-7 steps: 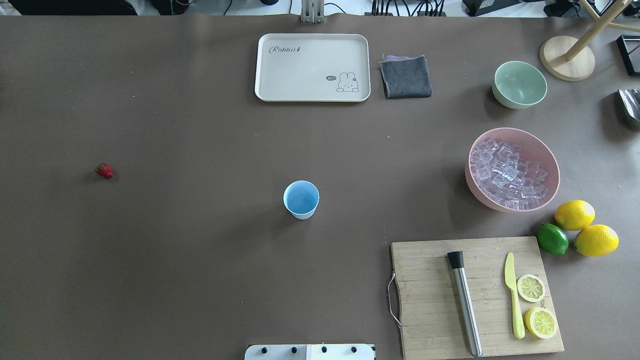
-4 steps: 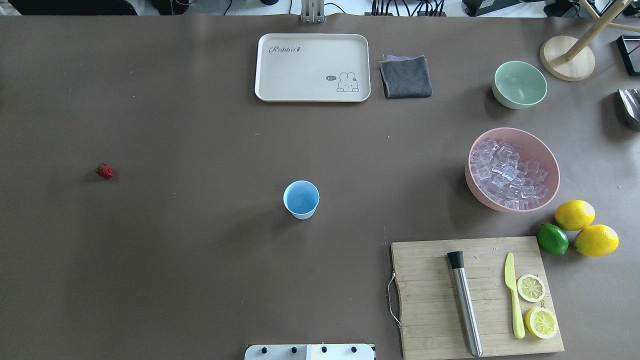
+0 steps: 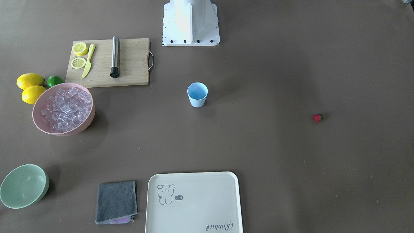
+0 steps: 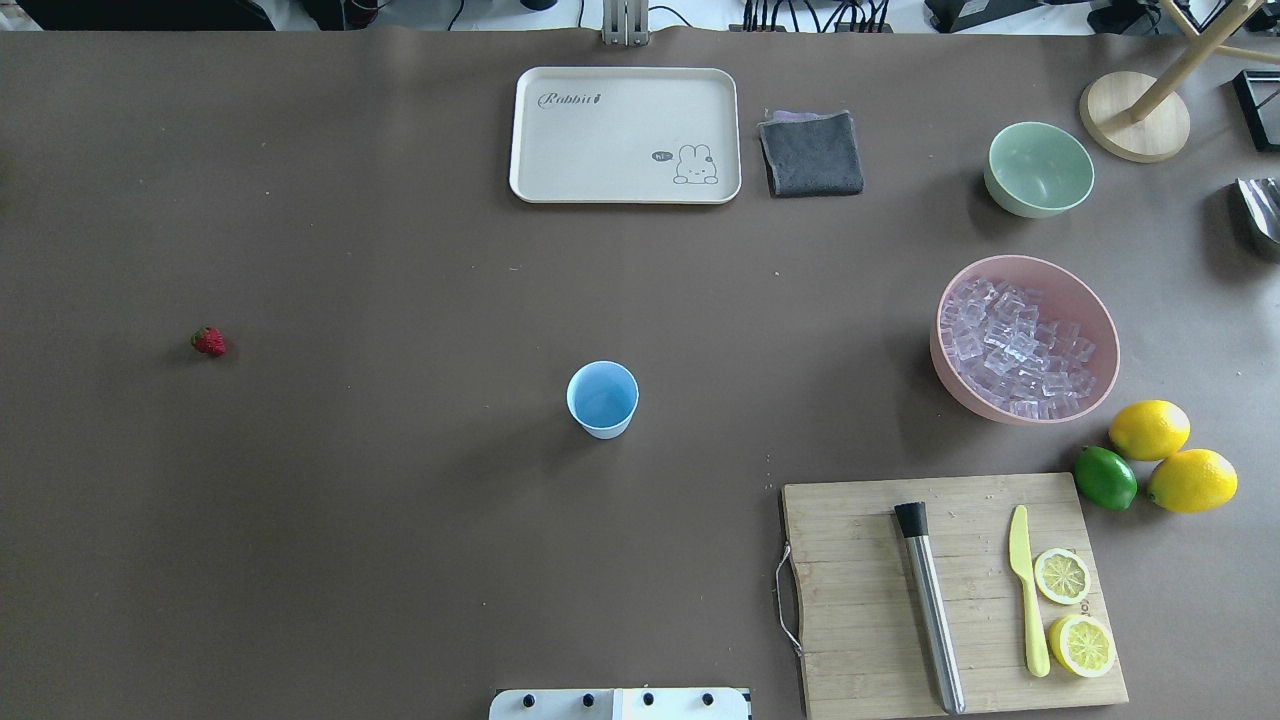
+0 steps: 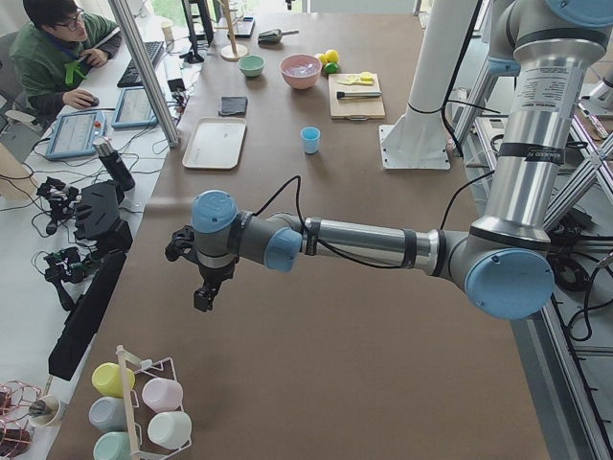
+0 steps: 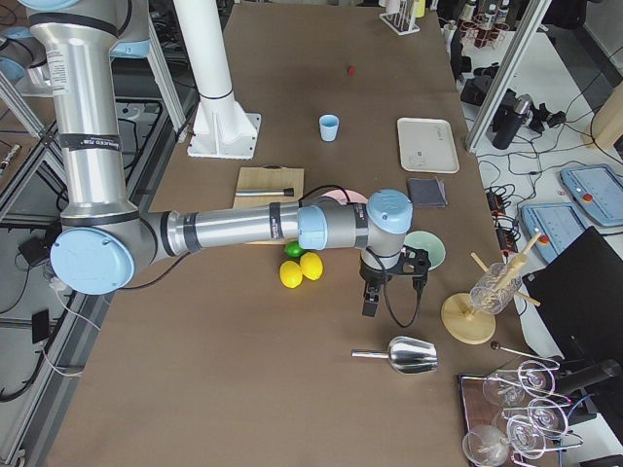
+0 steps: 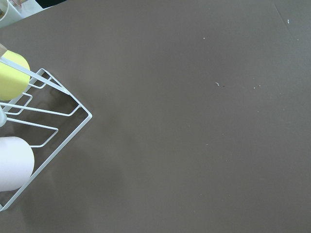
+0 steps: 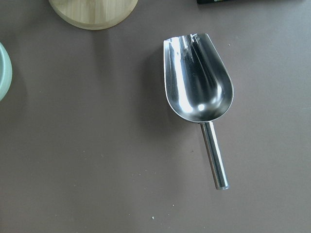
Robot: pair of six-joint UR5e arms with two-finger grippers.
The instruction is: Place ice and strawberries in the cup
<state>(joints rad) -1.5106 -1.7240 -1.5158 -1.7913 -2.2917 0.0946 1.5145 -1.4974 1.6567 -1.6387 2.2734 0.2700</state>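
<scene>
Forearm [image 6: 234,229] level; right gripper [image 6: 371,309] pointing down near scoop [image 6: 411,356].

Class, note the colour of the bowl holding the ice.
The bowl is pink, clearest in the overhead exterior view.

The cup [image 4: 602,399] stood in the middle of the surface [image 4: 400,520], the strawberry [image 4: 209,342] well off to its left, the ice [image 4: 1015,350] heaped in a bowl [image 4: 1085,300] far right, the board [image 4: 850,590] before that bowl.
</scene>
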